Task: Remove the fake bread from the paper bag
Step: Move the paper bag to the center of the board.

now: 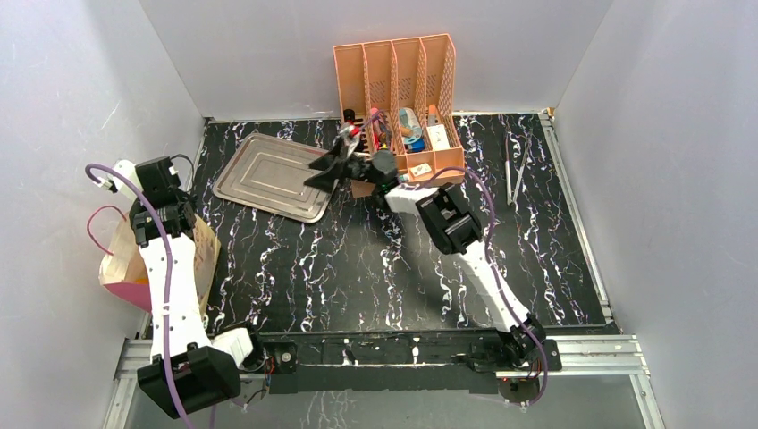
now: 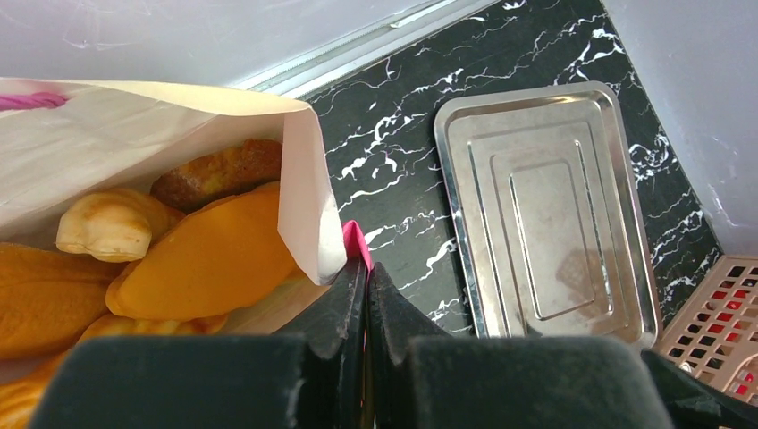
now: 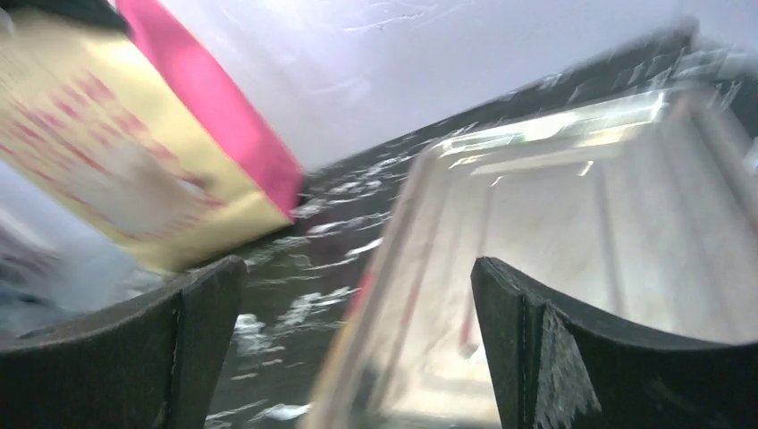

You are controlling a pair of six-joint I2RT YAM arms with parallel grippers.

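Observation:
The paper bag stands at the table's left edge under my left arm, cream-tan with pink side panels. In the left wrist view the paper bag gapes, and several pieces of fake bread lie inside, golden and brown. My left gripper is shut on the bag's pink rim corner. My right gripper hovers open over the right end of the metal tray. In the blurred right wrist view my right gripper holds nothing, with the tray below and the bag beyond.
A peach slotted organizer with small items stands at the back, just behind the right arm's wrist. Two thin metal tools lie at the right. White walls close in the table on the left, back and right.

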